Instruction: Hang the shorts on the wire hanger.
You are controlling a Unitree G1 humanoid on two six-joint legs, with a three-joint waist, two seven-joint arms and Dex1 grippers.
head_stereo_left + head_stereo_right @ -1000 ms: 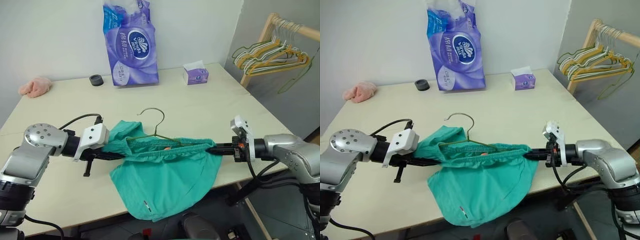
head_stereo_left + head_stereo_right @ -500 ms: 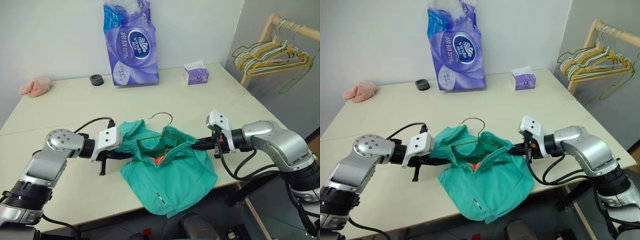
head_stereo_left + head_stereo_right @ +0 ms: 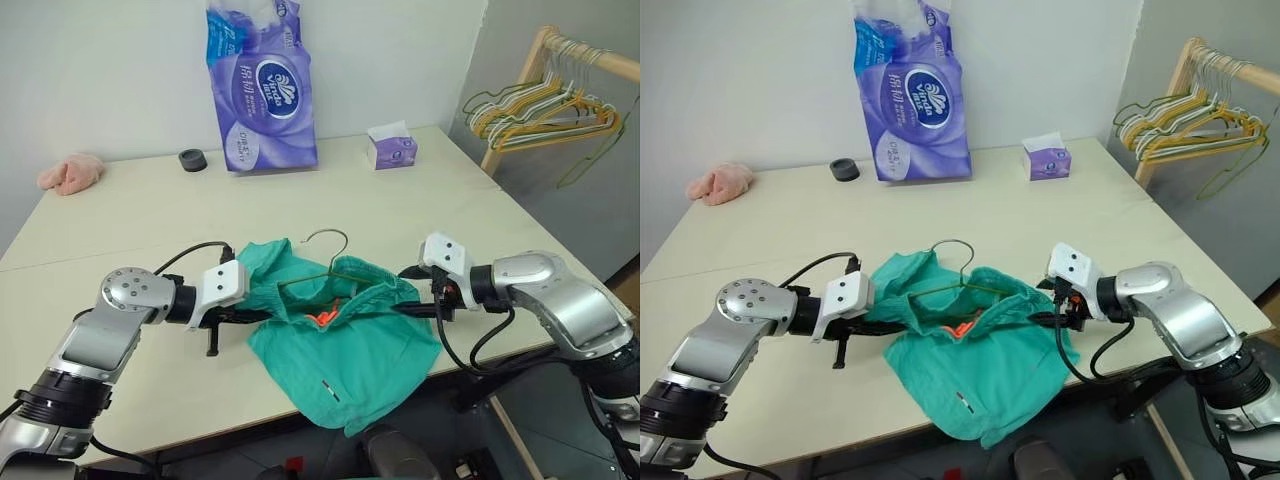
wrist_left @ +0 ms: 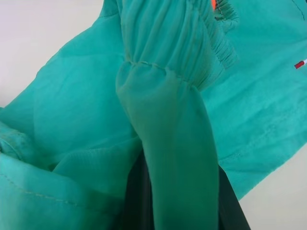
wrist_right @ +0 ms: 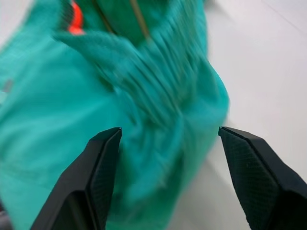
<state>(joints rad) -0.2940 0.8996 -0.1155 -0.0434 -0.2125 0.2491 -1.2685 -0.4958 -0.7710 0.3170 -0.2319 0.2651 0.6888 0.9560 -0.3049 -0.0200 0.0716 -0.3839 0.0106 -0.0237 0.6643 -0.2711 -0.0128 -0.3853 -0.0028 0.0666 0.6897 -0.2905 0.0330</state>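
Observation:
The teal-green shorts (image 3: 345,345) lie bunched at the table's near edge, one leg hanging over it. The wire hanger (image 3: 327,232) sits inside the waistband, its hook sticking up behind and a stretch of wire showing in the opening. My left gripper (image 3: 262,314) is shut on the left end of the gathered waistband, and fabric drapes over its fingers (image 4: 139,201) in the left wrist view. At the right end of the waistband my right gripper (image 3: 1038,300) is open. Its fingers (image 5: 103,163) stand wide apart with the shorts (image 5: 120,96) just ahead of them.
A purple toilet paper pack (image 3: 262,85), a black tape roll (image 3: 192,159) and a small tissue box (image 3: 392,150) stand at the table's far side. A pink cloth lump (image 3: 70,172) lies far left. A wooden rack with several hangers (image 3: 540,110) stands right of the table (image 3: 130,220).
The hands came together, so the stretched waistband went slack and bunched around the hanger. The right gripper then opened and let go of the waistband. The left still holds it.

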